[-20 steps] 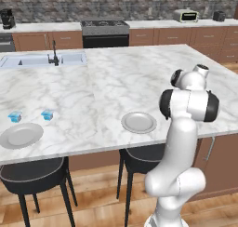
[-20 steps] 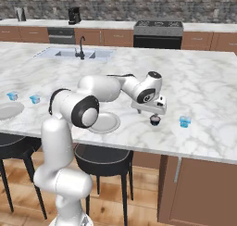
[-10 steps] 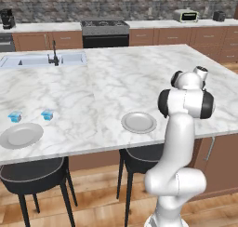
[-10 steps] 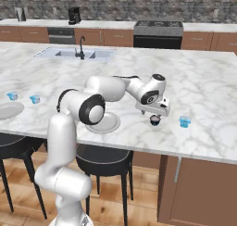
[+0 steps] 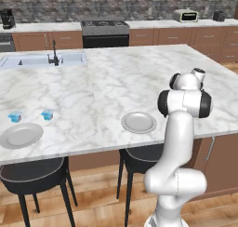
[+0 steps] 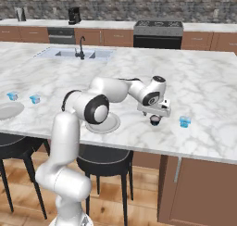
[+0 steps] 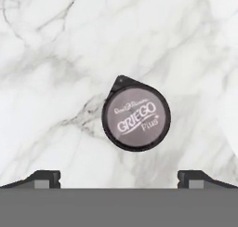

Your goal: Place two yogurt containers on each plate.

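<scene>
My gripper (image 6: 155, 116) hangs open just above a small dark round tub (image 7: 136, 113) with a grey lid printed "Griego Plus". The tub stands on the marble, centred ahead of the two fingertips (image 7: 44, 177), which touch nothing. A blue yogurt container (image 6: 185, 122) stands right of the tub near the counter's front edge. Two more yogurt containers (image 5: 15, 116) (image 5: 47, 114) sit at the far left behind a grey plate (image 5: 21, 135). The second plate (image 5: 138, 122) lies near the front edge; in the right base view my arm partly covers this plate (image 6: 112, 124).
The marble island's front edge (image 6: 139, 146) runs close below the tub and blue cup. Dark stools (image 5: 32, 177) stand under it. A sink with faucet (image 5: 53, 59) is at the far left of the island. A stove (image 5: 104, 28) lines the back wall.
The hand has dropped a little toward the dark tub. Its jaws stay wide. The cups and plates have not moved.
</scene>
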